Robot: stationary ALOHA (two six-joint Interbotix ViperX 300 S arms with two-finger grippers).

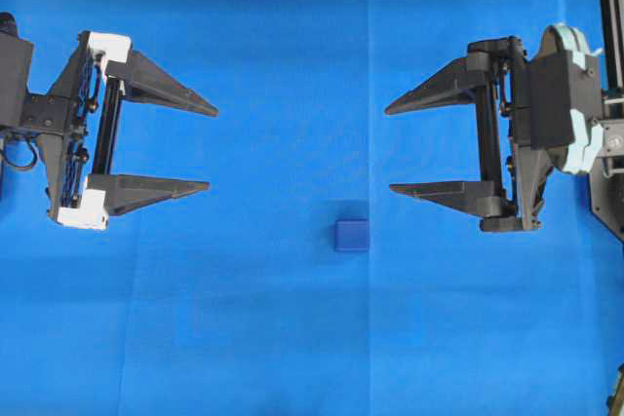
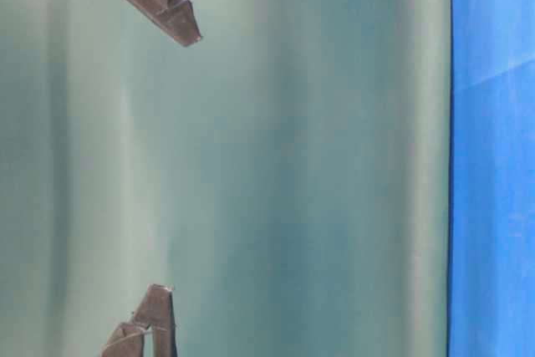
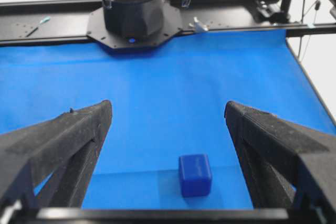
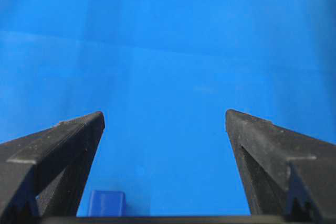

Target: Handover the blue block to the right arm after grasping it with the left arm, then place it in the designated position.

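The blue block lies alone on the blue cloth, a little below the line between the two arms. My left gripper, with white rail caps, hovers at the left, wide open and empty, its tips pointing right. Its wrist view shows the block low in the frame between the spread fingers. My right gripper, all black, faces it from the right, also open and empty. The block sits at the bottom left of the right wrist view, beside the left finger.
The bright blue cloth covers the whole work surface, with a faint fold line near the block. The right arm's black base and a black frame rail stand at the cloth's far edge. In the table-level view only two dark fingertips show.
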